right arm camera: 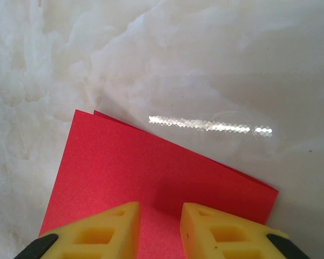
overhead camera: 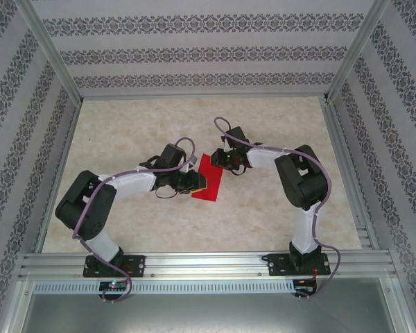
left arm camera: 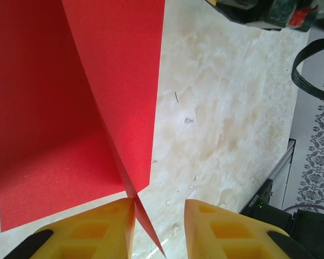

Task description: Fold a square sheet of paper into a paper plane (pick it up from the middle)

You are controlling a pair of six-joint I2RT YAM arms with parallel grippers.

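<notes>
Marbled cream tabletop (overhead camera: pixel 159 125) under red paper (overhead camera: pixel 211 182), patterned walls (overhead camera: pixel 194 55), aluminium rails (overhead camera: pixel 208 260).

I'm viewing cream marble-look tabletop (overhead camera: pixel 125 125), w/ grey-white floral-stripe wall panels (overhead camera: pixel 194 52) standing on 3 sides. Alu posts (overhead camera: pixel 50 48) and front rails (overhead camera: pixel 208 263) are framing it. Light is glaring (right arm camera: pixel 210 125) off the surface.

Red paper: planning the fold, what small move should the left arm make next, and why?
Likely close the left gripper on the red paper: a lifted flap's corner lies between its open fingers, while the right gripper is over the other edge.
</notes>
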